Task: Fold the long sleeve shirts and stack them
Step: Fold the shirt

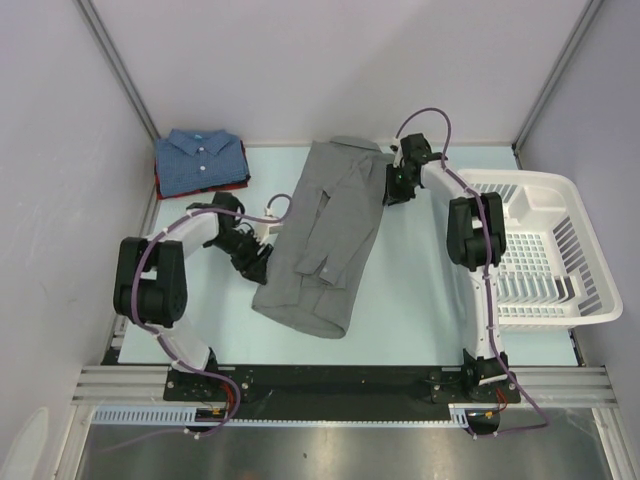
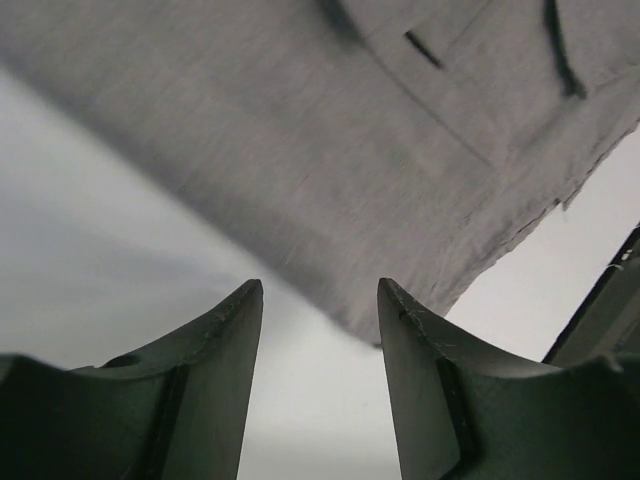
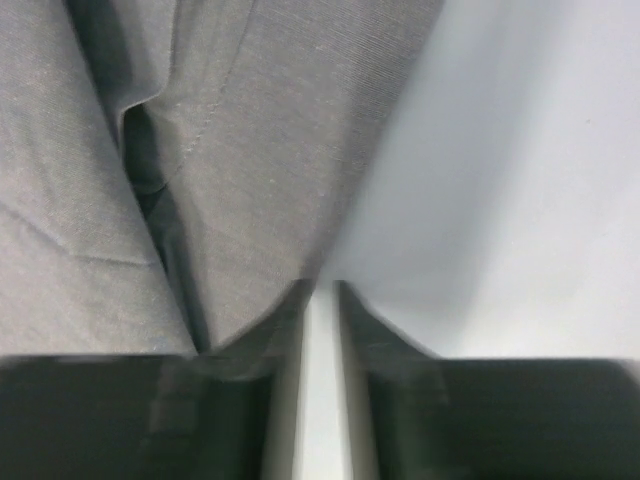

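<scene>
top view: the left arm is bent with its elbow out to the left and its forearm reaching right. that puts the left gripper (image 1: 255,258) at the left edge of the plain mid-grey collared cloth shirt (image 1: 320,240). the right arm stretches far up the pale table (image 1: 420,290), wrist turned left, with the right gripper (image 1: 398,188) at the shirt's far right edge. the grey shirt lies flat mid-table. its long axis runs diagonally, collar end far and right, hem near and left. a folded blue dotted shirt (image 1: 200,160) sits on a dark red shirt (image 1: 166,191) in the far left corner. a white slatted plastic basket (image 1: 590,300) stands at the right.

left wrist: the fingers (image 2: 220,350) stand well apart with nothing between them, and the grey cloth (image 2: 300,150) lies just beyond.

right wrist: the fingers (image 3: 385,340) are nearly together, with only a thin slit of pale table between them. the cloth edge (image 3: 250,150) reaches the left fingertip; the picture is blurred there.
</scene>
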